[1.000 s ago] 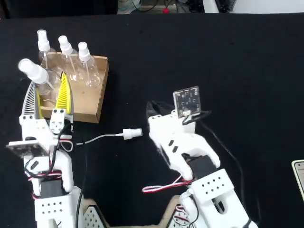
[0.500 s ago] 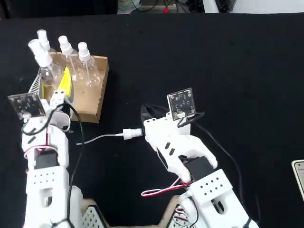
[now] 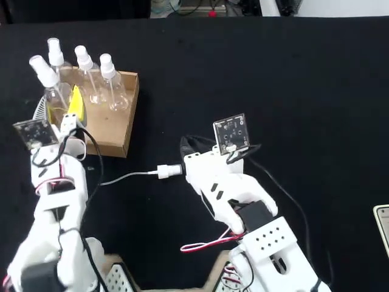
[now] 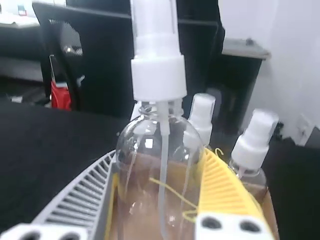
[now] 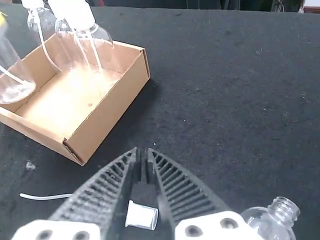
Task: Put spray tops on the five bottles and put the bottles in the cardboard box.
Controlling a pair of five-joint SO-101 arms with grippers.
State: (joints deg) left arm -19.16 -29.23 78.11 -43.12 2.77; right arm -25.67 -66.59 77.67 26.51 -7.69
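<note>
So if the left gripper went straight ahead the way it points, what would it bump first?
Probably the capped bottles standing in the cardboard box. The left gripper, shut on a bottle, points at them; depth is unclear.

Bottles (image 3: 113, 91) stand in the box (image 3: 117, 132); spray top (image 3: 169, 171) lies right of it.

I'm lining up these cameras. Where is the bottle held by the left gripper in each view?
High view: bottle at the far left, at the cardboard box's left end.
Left wrist view: centre, held in the left gripper.
Right wrist view: at the left edge.
Shared landmark: the cardboard box.
</note>
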